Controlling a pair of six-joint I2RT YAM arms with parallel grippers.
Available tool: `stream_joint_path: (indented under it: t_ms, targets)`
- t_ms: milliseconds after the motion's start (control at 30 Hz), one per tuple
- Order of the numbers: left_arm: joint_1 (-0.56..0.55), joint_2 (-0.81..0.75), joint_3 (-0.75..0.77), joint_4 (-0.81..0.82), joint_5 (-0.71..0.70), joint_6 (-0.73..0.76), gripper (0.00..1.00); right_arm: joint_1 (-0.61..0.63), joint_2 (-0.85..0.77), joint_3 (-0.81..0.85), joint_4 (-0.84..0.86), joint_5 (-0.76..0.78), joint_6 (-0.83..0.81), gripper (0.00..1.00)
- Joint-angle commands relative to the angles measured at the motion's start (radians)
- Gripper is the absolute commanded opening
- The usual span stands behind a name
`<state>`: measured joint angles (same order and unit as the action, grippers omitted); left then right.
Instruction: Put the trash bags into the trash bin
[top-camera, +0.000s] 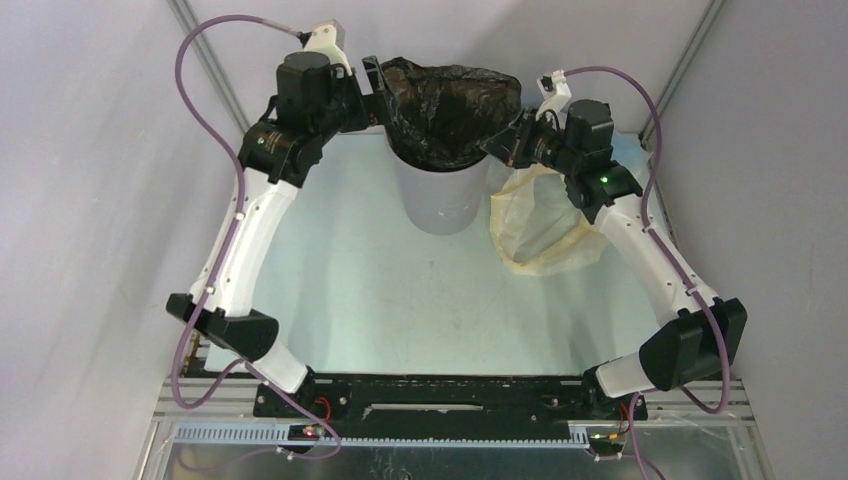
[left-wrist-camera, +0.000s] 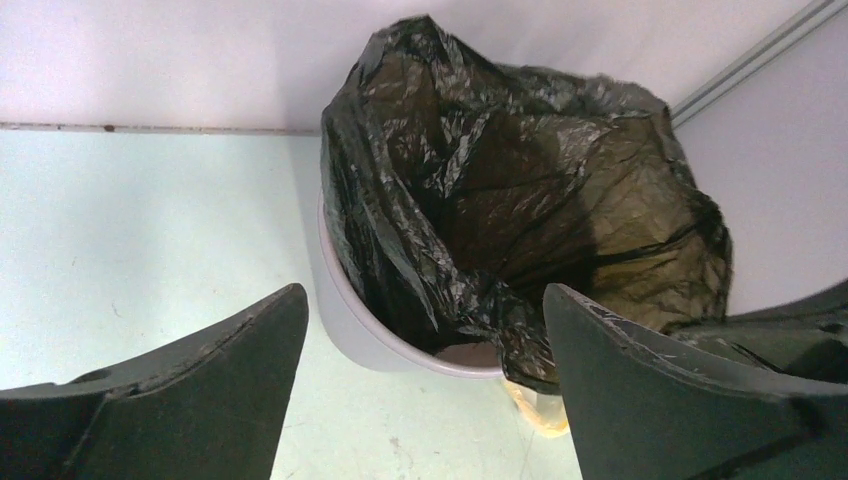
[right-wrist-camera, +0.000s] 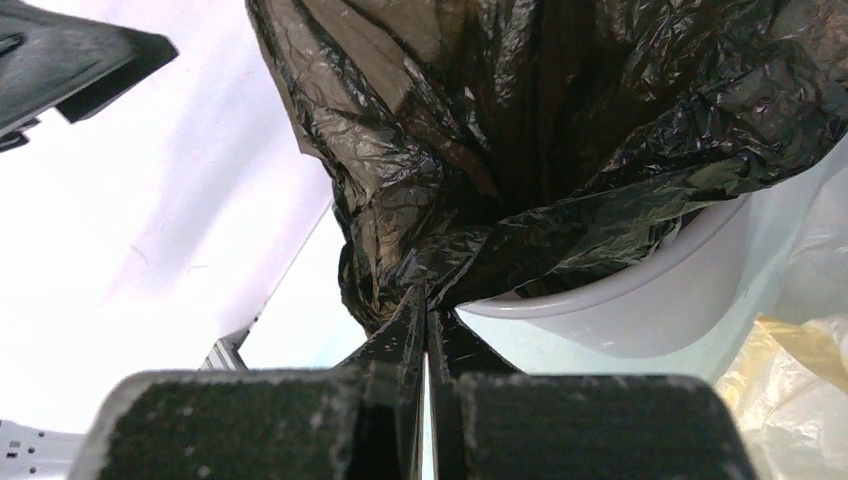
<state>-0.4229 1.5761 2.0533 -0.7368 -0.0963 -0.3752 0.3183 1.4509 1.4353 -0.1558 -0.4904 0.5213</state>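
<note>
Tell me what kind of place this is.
Probably a lab robot test cell: plain white panels on a metal frame, with a left arm and a right arm bolted to one black rail.

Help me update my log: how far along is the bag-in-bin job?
Partly done: the black bag hangs inside the bin, its top bunched above the rim. In hand: the right hand is shut on the bag's edge; the left hand is open, empty. Left: fit the top over the rim, release, perhaps push the bag lower.
</note>
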Motion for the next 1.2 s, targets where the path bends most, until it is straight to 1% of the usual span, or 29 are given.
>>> stream_joint_path:
  t_ms: [0, 133, 333, 400, 533, 633, 733, 800, 867, 900, 933, 967, 1000, 1033, 1067, 1100, 1167]
  targets:
    - [0.004, 0.050, 0.087, -0.025, -0.038, 0.015, 0.94, 0.002, -0.048, 0.001, -0.013, -0.026, -0.028, 0.00]
    - [0.015, 0.105, 0.146, -0.033, -0.041, -0.001, 0.92, 0.005, -0.055, 0.001, -0.032, -0.034, -0.041, 0.00]
    - [0.035, 0.211, 0.273, -0.063, -0.029, -0.023, 0.90, 0.011, -0.072, -0.018, -0.060, -0.038, -0.062, 0.00]
    - [0.046, 0.238, 0.283, -0.056, -0.014, -0.042, 0.89, 0.011, -0.080, -0.029, -0.062, -0.038, -0.065, 0.00]
    - [0.061, 0.278, 0.279, -0.016, 0.081, -0.092, 0.85, 0.013, -0.088, -0.044, -0.072, -0.039, -0.069, 0.00]
    - [0.062, 0.296, 0.279, 0.015, 0.152, -0.124, 0.87, 0.015, -0.089, -0.050, -0.081, -0.041, -0.073, 0.00]
    - [0.062, 0.298, 0.271, 0.034, 0.156, -0.130, 0.89, 0.016, -0.088, -0.054, -0.088, -0.041, -0.078, 0.00]
    - [0.064, 0.302, 0.264, 0.032, 0.133, -0.127, 0.85, 0.017, -0.088, -0.055, -0.090, -0.042, -0.078, 0.00]
    - [0.065, 0.309, 0.259, 0.024, 0.119, -0.128, 0.77, 0.016, -0.091, -0.056, -0.091, -0.041, -0.079, 0.00]
    - [0.067, 0.315, 0.258, 0.018, 0.108, -0.128, 0.70, 0.017, -0.092, -0.056, -0.091, -0.042, -0.080, 0.00]
    - [0.068, 0.317, 0.255, 0.011, 0.100, -0.124, 0.54, 0.016, -0.093, -0.056, -0.095, -0.041, -0.082, 0.00]
    - [0.071, 0.316, 0.252, 0.008, 0.099, -0.122, 0.42, 0.016, -0.095, -0.056, -0.096, -0.040, -0.083, 0.00]
    - [0.073, 0.313, 0.248, 0.002, 0.099, -0.120, 0.28, 0.016, -0.097, -0.056, -0.103, -0.038, -0.084, 0.00]
    - [0.078, 0.305, 0.243, -0.007, 0.099, -0.121, 0.16, 0.016, -0.099, -0.058, -0.108, -0.038, -0.087, 0.00]
    - [0.083, 0.294, 0.235, -0.010, 0.099, -0.116, 0.08, 0.016, -0.103, -0.062, -0.110, -0.038, -0.090, 0.00]
    - [0.086, 0.277, 0.215, -0.009, 0.081, -0.112, 0.02, 0.016, -0.106, -0.068, -0.114, -0.036, -0.093, 0.00]
    - [0.089, 0.239, 0.170, -0.006, 0.074, -0.100, 0.00, 0.016, -0.113, -0.078, -0.126, -0.028, -0.100, 0.00]
